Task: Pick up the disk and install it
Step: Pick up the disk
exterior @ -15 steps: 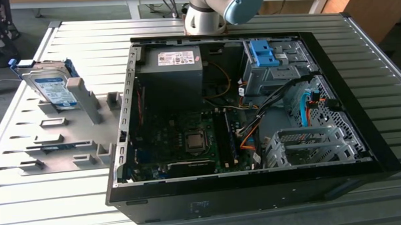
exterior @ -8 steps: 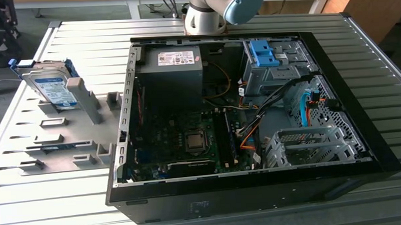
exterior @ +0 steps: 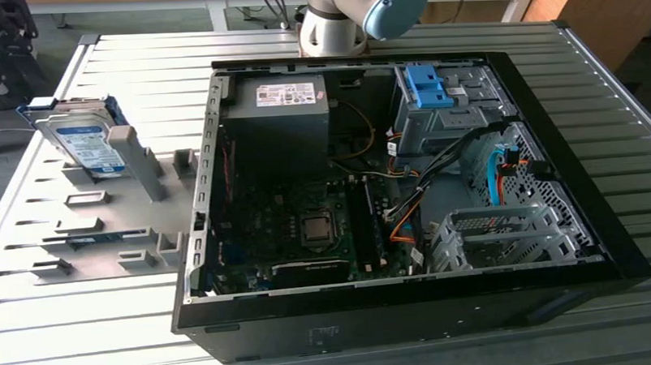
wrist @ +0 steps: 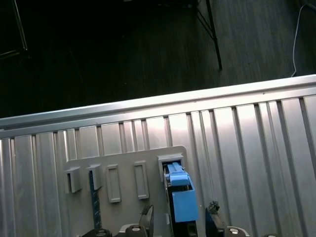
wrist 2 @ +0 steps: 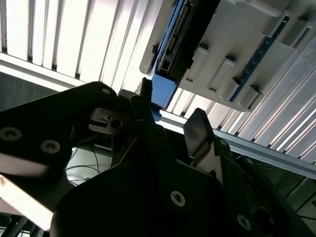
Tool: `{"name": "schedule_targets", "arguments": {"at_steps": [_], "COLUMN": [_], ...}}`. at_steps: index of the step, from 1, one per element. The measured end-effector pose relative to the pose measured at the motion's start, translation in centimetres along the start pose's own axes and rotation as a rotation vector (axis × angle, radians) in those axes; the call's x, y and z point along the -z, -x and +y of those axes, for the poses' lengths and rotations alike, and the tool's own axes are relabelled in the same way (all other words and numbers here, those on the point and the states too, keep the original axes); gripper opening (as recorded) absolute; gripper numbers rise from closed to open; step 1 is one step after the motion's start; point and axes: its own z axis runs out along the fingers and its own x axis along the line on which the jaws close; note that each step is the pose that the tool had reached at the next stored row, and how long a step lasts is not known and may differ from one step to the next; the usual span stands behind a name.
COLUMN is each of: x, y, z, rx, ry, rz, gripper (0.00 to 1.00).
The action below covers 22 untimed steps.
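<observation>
Pick-up approach: gripper [wrist: 179, 211], released, hangs over the gray rack [wrist: 123, 156] (the disk [wrist: 178, 193] stands upright in it). Grasping likely needs jaws squared to the disk.

In the exterior view, bright, even light falls on the slatted metal table [exterior: 615, 91], whose ribs shine pale. The inside of the open computer case [exterior: 396, 330] lies in deep shadow, and its motherboard [exterior: 294, 224] is dim. In the second wrist view the table's slats are washed out to near white, and the gripper [wrist 2: 170, 109], close to the lens, is an almost black silhouette. In the first wrist view glare streaks the slats, while the floor [wrist: 123, 49] beyond is very dark.
</observation>
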Motion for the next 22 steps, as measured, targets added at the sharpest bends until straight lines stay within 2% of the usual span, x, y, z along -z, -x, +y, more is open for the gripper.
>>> {"name": "schedule_targets", "arguments": {"at_steps": [6, 9, 13, 19, 22], "x": [-0.69, -0.88, -1.59, -2.76, -3.24], "y": [0.00, 0.03, 0.40, 0.35, 0.33], "z": [0.00, 0.12, 0.19, 0.55, 0.59], "rx": [0.052, 0.054, 0.055, 0.056, 0.056], "ry": [-0.0036, -0.0045, -0.0046, -0.0067, -0.0110], "rz": [0.0014, 0.0013, 0.0016, 0.0015, 0.0020], "gripper": [0.53, 0.53, 0.53, 0.53, 0.53]}}
